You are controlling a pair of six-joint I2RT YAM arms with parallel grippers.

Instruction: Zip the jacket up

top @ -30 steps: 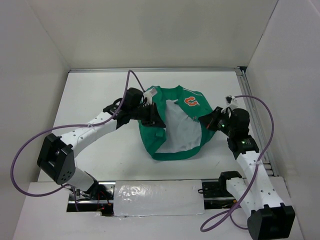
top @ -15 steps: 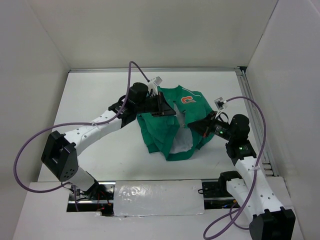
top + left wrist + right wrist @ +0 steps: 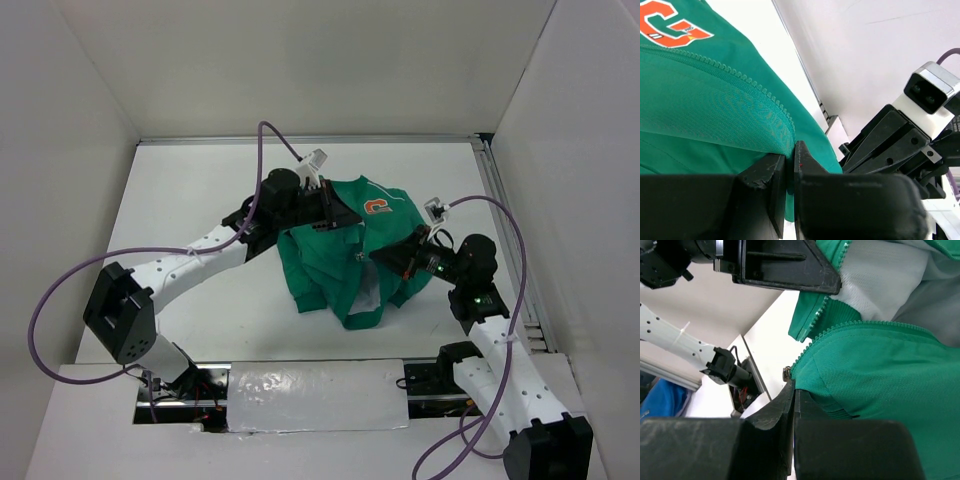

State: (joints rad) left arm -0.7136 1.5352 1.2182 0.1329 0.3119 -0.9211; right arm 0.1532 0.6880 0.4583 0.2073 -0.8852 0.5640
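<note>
**Desk:** Where's the jacket on your screen?

**Operator:** From overhead I see the jacket [image 3: 335, 265] laid out front up around the middle of the table [image 3: 190, 190], a little toward the right edge. It is strung between my two arms.

**Desk:** Start with the nearer arm.

**Operator:** That's the right gripper [image 3: 792, 390], coming in from the right edge. Its fingers are pressed tight together, and the jacket's green front edge is nipped at the tips, right where a row of zipper teeth [image 3: 855, 326] ends. A small metal bit [image 3: 786, 372] sits at that corner. I can't tell whether it is the slider. Beyond it the pale mesh lining [image 3: 880, 275] shows, so the front is open there.

**Desk:** And the farther one?

**Operator:** The left gripper [image 3: 791, 155] is on the far side of the jacket. Its fingers are almost closed, with a thin slit between them, and a fold of green fabric is pinched in that slit.

**Desk:** Any writing?

**Operator:** Just the orange chest patch [image 3: 672, 25], toward the table's far edge. It reads "G" in block lettering, though the left wrist camera crops its top. The tiny white marks beneath it are too small for me to read. The sleeves show at the jacket's two sides.
</note>
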